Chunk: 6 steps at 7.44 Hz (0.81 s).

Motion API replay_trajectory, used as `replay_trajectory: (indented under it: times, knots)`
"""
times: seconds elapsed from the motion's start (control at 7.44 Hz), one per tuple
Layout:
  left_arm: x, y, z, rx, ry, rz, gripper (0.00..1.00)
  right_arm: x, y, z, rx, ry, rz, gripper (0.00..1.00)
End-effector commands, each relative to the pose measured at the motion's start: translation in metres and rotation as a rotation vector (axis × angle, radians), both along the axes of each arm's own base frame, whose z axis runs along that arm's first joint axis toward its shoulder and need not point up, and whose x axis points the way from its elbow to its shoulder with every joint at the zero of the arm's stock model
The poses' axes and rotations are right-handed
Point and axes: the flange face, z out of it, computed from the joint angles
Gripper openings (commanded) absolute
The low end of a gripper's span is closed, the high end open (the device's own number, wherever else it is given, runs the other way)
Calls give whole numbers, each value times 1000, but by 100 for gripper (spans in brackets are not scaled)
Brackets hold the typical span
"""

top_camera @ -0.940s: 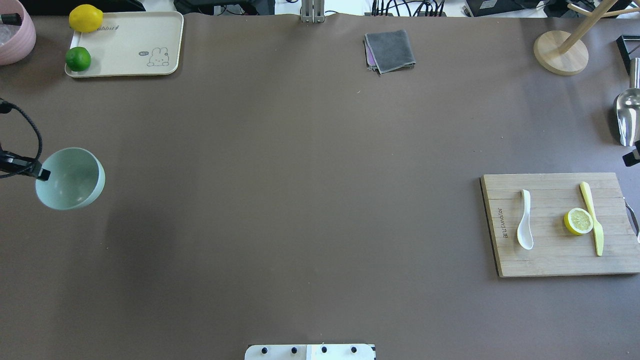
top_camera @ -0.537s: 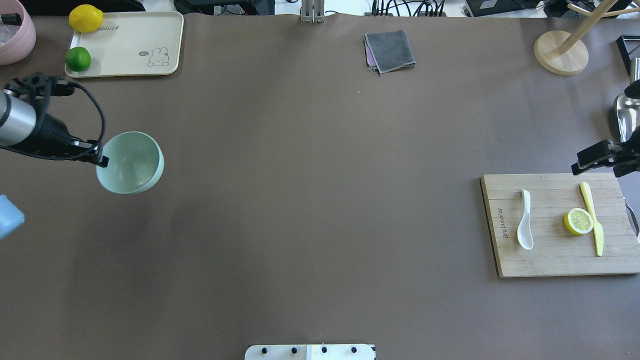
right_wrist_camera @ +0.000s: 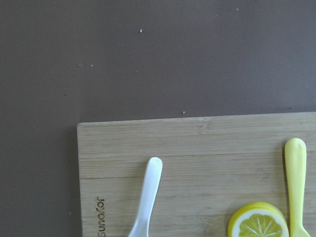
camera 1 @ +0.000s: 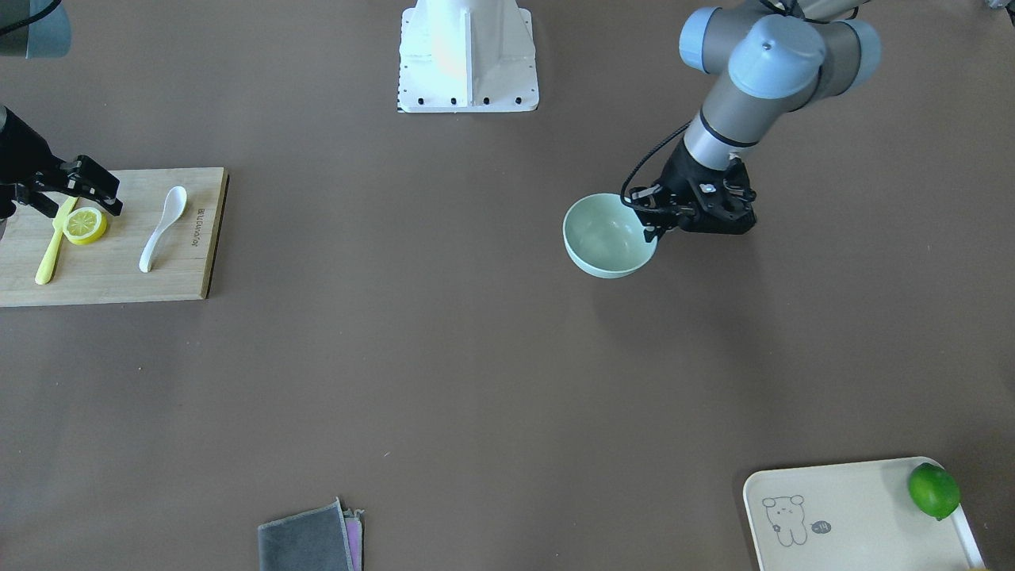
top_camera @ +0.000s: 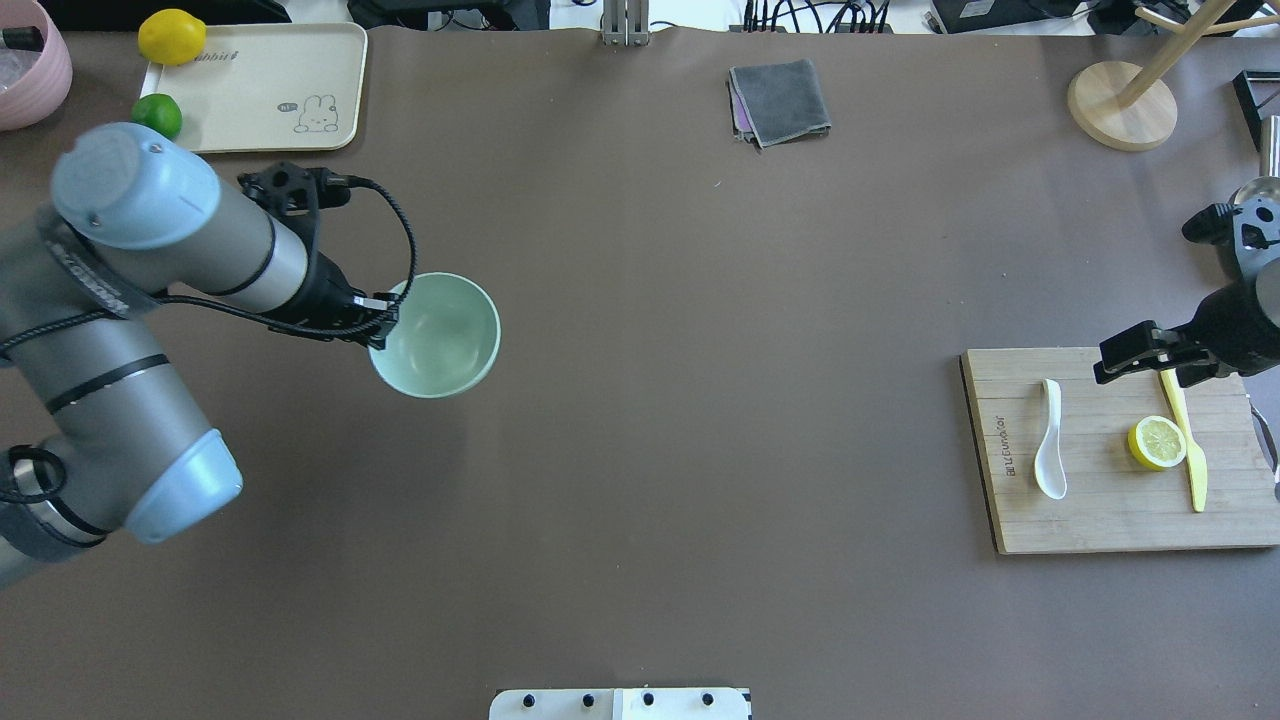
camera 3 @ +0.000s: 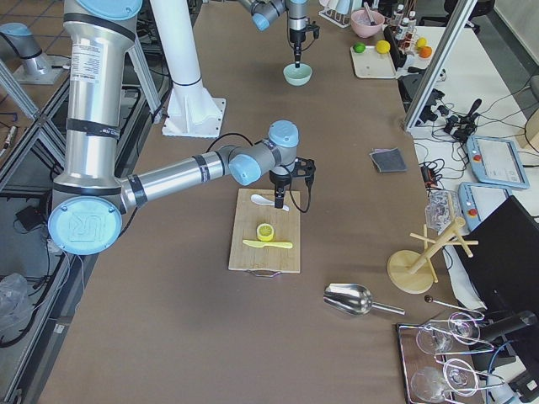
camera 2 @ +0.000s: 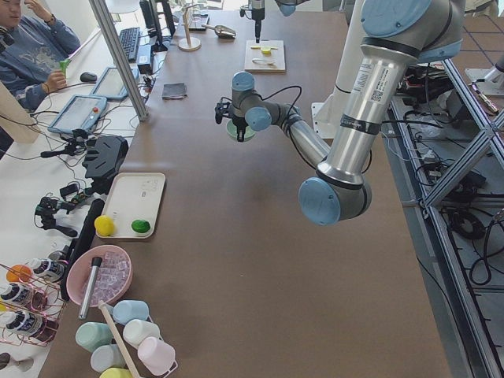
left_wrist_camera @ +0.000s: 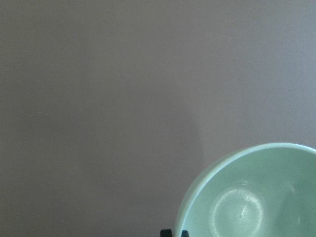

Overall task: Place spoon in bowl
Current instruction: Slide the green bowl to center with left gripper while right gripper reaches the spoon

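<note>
On the cutting board (top_camera: 1100,520) lies the white spoon (top_camera: 1048,440); the right gripper (top_camera: 1110,362) hovers over its far edge, jaws unclear. Well away, the left gripper (top_camera: 381,334) pinches the rim of the mint bowl (top_camera: 445,340).

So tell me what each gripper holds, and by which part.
Left gripper grips the bowl by its rim. Right gripper holds nothing; the spoon lies free on the board.

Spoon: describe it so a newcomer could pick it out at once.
Find the wooden cutting board at the overhead view's right. On it, the spoon lies nearest the engraved edge; it alone is glossy white, unlike the lemon half and yellow-green knife.
</note>
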Motion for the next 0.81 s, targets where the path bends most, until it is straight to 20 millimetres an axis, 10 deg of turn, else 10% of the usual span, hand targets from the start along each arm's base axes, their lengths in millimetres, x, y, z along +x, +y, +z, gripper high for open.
replay_trajectory:
  times: [0.0, 0.67]
  knots:
    - [76, 37, -60, -21, -16, -20, 0, -36, 8, 8, -85, 52, 69, 93]
    - [157, 74, -99, -35, -34, -36, 0, -75, -5, 39, -95, 27, 62, 93]
